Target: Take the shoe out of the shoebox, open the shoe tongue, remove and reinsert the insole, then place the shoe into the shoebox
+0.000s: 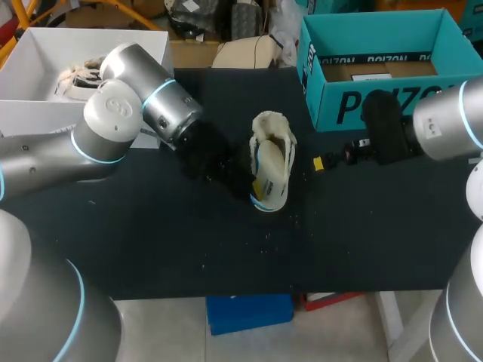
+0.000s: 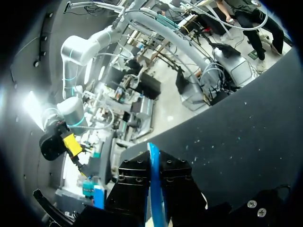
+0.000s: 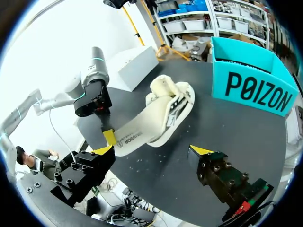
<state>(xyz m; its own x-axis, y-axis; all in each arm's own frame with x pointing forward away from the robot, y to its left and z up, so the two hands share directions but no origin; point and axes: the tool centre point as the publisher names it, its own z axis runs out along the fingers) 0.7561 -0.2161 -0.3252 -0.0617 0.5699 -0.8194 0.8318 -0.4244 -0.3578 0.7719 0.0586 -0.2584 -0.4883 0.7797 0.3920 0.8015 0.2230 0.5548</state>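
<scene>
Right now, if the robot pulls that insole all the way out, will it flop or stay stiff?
Probably floppy: the insole looks thin and curves between the shoe and the left gripper. Likely light too, since a pinch at one end seems to hold it. Once free, it may droop.

Shoebox [image 1: 381, 102] — right end past the head view's edge

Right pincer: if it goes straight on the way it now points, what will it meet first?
Probably the shoe, lying just ahead of the open right pincer; nothing stands between, though depth is uncertain.
</scene>
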